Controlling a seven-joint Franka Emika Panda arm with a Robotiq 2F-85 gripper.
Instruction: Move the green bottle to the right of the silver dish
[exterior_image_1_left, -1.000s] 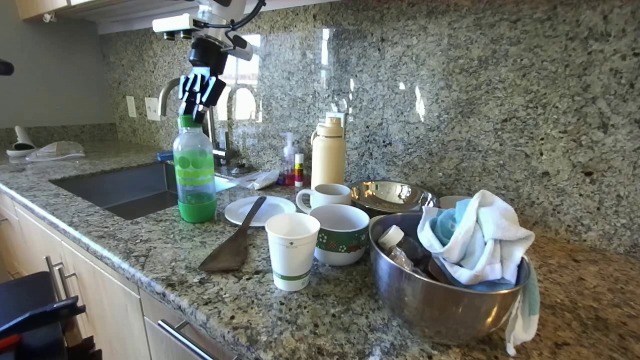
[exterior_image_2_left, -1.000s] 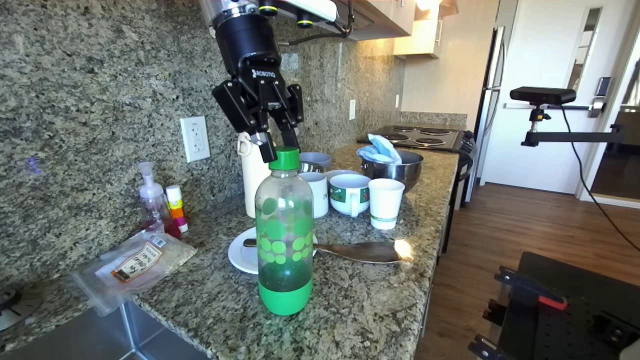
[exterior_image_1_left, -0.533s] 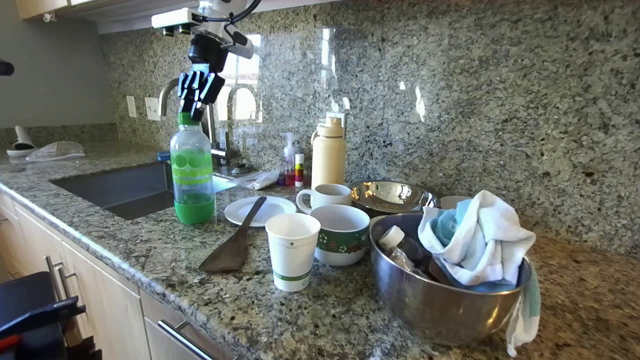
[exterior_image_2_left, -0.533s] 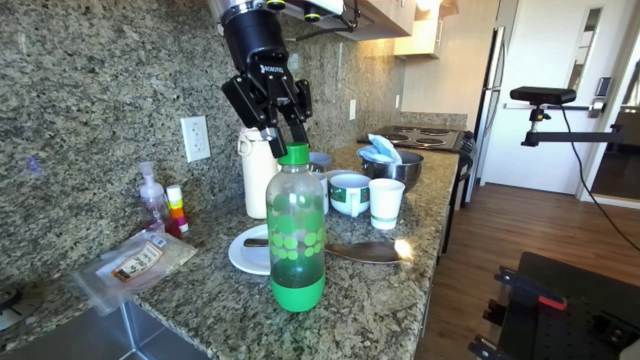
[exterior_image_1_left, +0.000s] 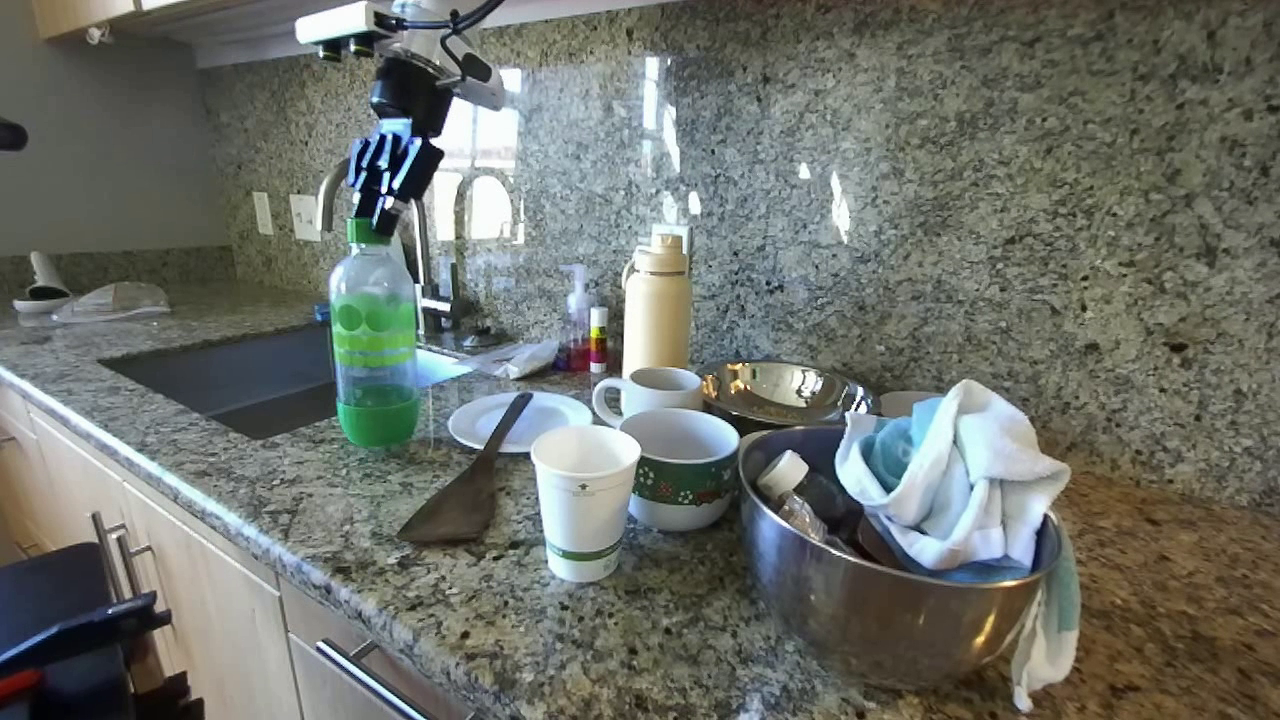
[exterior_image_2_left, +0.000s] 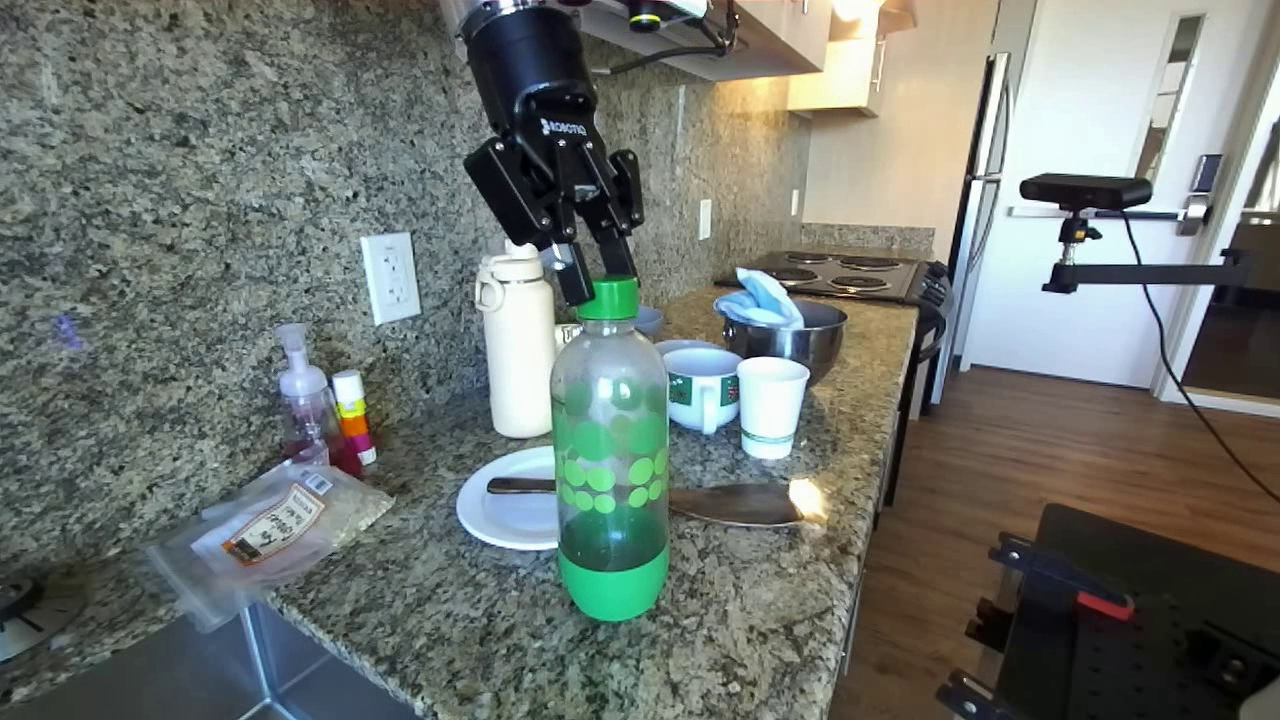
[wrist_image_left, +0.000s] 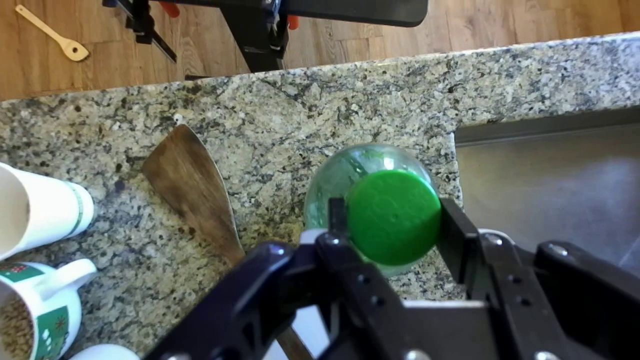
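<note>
Clear plastic bottle with green dots (exterior_image_2_left: 611, 450), held by its cap in my gripper (wrist_image_left: 393, 213).

My fingers (wrist_image_left: 457, 225) lie close against opposite sides of the round green cap (exterior_image_2_left: 609, 300). In an exterior view the bottle is upright, its base (exterior_image_1_left: 378, 424) solid green, at the left of the granite counter (exterior_image_1_left: 640, 630), just beside the grey metal sink (exterior_image_1_left: 250, 370); whether the base touches the granite I cannot tell. At near right, a large, deep, shiny steel bowl (exterior_image_1_left: 880, 625) contains a crumpled white-and-blue cloth (exterior_image_1_left: 975, 480) and a clear container with a white cap (exterior_image_1_left: 783, 473); a white mug with a green patterned band (wrist_image_left: 54, 325) contains brown grains (wrist_image_left: 15, 327).
</note>
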